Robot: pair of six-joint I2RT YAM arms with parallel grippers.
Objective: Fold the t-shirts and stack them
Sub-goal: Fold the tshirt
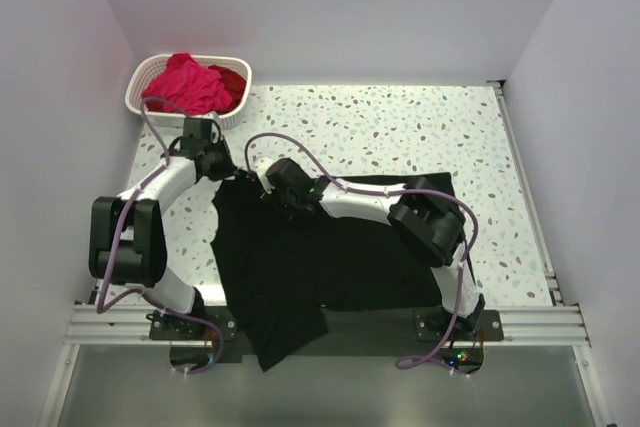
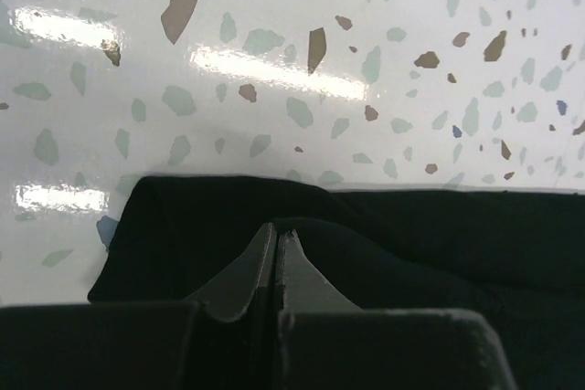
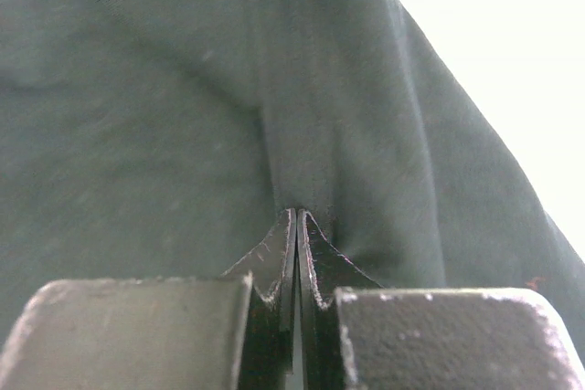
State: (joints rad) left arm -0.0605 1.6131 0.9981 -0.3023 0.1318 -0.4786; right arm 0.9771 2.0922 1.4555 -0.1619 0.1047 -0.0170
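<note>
The large black t-shirt (image 1: 310, 257) lies spread on the speckled table, its near part hanging over the front edge. My left gripper (image 1: 228, 175) is shut on the shirt's far left edge. In the left wrist view the closed jaws (image 2: 277, 230) pinch a raised fold of black cloth (image 2: 439, 235). My right gripper (image 1: 265, 187) is shut on the cloth in from the far edge, just right of the left one. Its closed jaws (image 3: 297, 215) grip a ridge of the black cloth (image 3: 164, 116). The magenta-pink shirt (image 1: 185, 82) and the deep red shirt (image 1: 232, 79) lie in the basket.
The white lattice basket (image 1: 135, 95) stands at the table's far left corner, close behind my left arm. Bare speckled tabletop (image 1: 400, 127) lies beyond the shirt and to the right. White walls enclose the table on three sides.
</note>
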